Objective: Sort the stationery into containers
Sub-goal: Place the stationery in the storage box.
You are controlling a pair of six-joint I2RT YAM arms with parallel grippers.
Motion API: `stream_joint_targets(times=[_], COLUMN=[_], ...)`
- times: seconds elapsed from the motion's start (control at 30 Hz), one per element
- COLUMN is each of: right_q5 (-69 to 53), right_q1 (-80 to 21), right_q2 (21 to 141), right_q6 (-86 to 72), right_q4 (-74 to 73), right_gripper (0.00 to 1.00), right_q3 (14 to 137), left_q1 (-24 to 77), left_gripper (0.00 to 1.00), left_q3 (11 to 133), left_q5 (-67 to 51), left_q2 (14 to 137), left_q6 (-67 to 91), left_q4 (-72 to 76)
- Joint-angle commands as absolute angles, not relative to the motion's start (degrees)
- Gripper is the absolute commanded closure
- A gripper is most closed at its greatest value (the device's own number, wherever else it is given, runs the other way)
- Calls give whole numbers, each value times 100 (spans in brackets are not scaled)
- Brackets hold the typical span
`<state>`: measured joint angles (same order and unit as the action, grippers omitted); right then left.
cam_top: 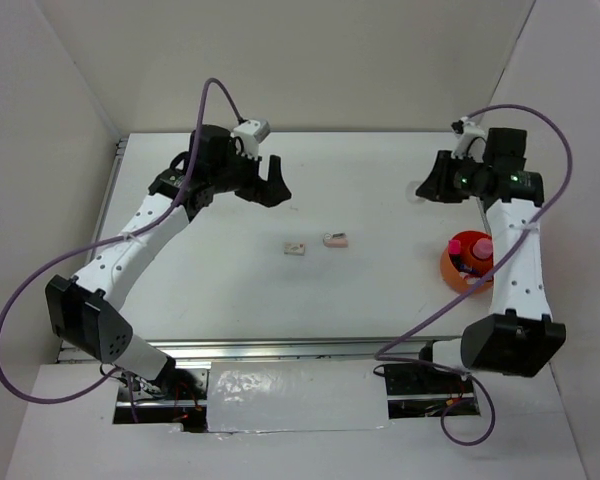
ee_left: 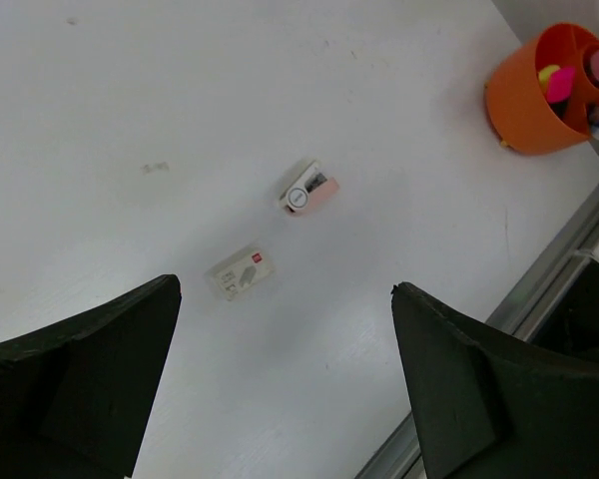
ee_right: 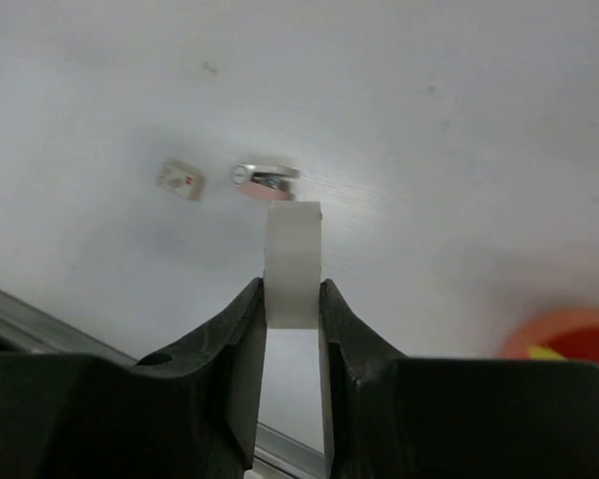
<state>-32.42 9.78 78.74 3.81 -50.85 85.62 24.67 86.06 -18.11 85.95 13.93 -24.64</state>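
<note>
White table [cam_top: 380, 170] between plain white walls carries one small eraser, one small correction tape and one orange cup [cam_top: 448, 270]. One clear tape ring [ee_right: 294, 264] is held off the surface.

The cup stands at the right edge and holds one pink tube [cam_top: 483, 246], a yellow and a pink highlighter cap [ee_left: 554, 80], and thin pens too small to count.

The right gripper [ee_right: 292, 289] is clamped on the tape ring over the far right of the table. The ring stands edge-on to the wrist camera, its hole running from finger to finger.

The left gripper [ee_left: 285, 287] hangs over the far left with its fingers spread wide and nothing between them.

The eraser and the correction tape lie flat mid-table, near each other but not touching. Their long axes run roughly left to right, well apart from both grippers.
</note>
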Motion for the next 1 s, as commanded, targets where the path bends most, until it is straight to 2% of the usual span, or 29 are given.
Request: stream_joint_targets(times=[0.0, 0.27, 0.47, 0.67, 0.83, 0.97], right_q5=[-2260, -1600, -1925, -1635, -1459, -1459], right_q1=[1640, 3329, 4419, 4570, 4588, 4588], right_q2=[7313, 6899, 7478, 7936, 8402, 8736], right_q6=[1308, 2450, 4049, 4780, 4931, 5036], right_q4=[-6371, -7109, -7602, -7480, -7313, -7365], right_gripper=[100, 100, 100, 100, 98, 94], right_q3=[8895, 8859, 9158, 9289, 9404, 9649], left_q1=[2558, 2689, 2646, 2479, 2373, 2364], left_gripper=[1, 1, 1, 1, 1, 1], left_q3=[8789, 9078, 9079, 8921, 8938, 8965], left_q5=[-2531, -2742, -3540, -4122, -4087, -4025], left_q2=[8824, 9122, 9290, 9281, 9351, 9466], left_q6=[1090, 827, 537, 317, 228, 211], left_q4=[-2558, -2732, -2909, -2857, -2891, -2909])
